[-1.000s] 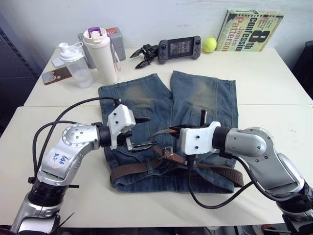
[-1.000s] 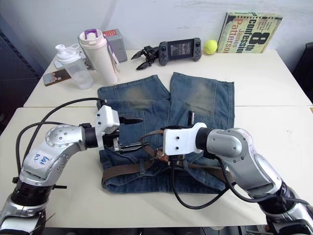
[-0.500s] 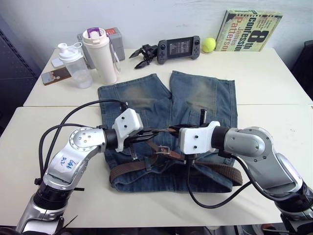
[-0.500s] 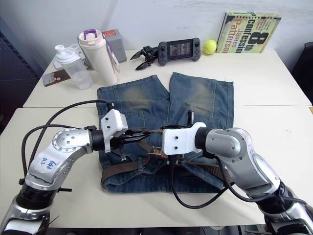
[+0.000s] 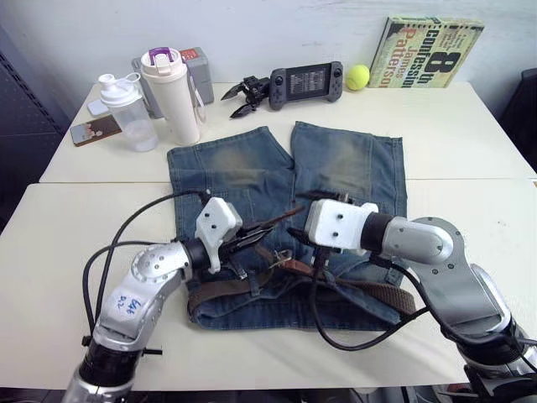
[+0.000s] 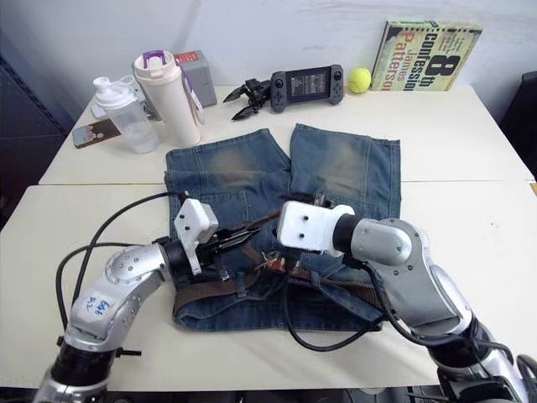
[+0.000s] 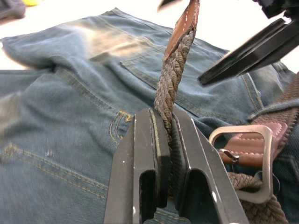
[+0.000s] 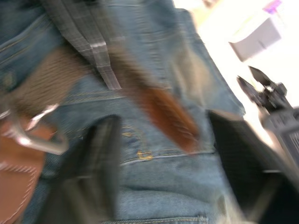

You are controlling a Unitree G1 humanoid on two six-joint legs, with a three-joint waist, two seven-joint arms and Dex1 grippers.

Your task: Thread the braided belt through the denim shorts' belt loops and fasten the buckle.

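The belt [image 5: 252, 285] lies along the waistband of the shorts [image 5: 336, 168], which are spread flat on the near table [image 5: 33, 252] with their legs pointing away from the robot. Its free end rises off the denim and is clamped between the jaws of the left gripper [image 7: 169, 135]; beyond those jaws the braid runs up to the tan leather tip [image 7: 187, 23]. The buckle [image 7: 247, 158] rests on the shorts just beside the left jaws, its silver frame lying flat with the prong across it and brown leather behind it. From there the rest of the belt continues along the waistband toward the right arm's side.

The right gripper [image 8: 163, 163] hangs over the shorts with its jaws wide apart, holding nothing; the belt's tip floats in the gap between them, touching neither finger as far as can be seen. One black right finger [image 7: 243, 60] shows near the raised strap, just beyond the left jaws.

Well apart from both grippers, on the far table [image 5: 470, 117], stand a white bottle [image 5: 172, 92] and a clear shaker [image 5: 126, 109], with a phone [image 5: 96, 130] beside them. A game console [image 5: 306, 82], a tennis ball [image 5: 359, 76] and a book [image 5: 432, 50] sit along the wall.
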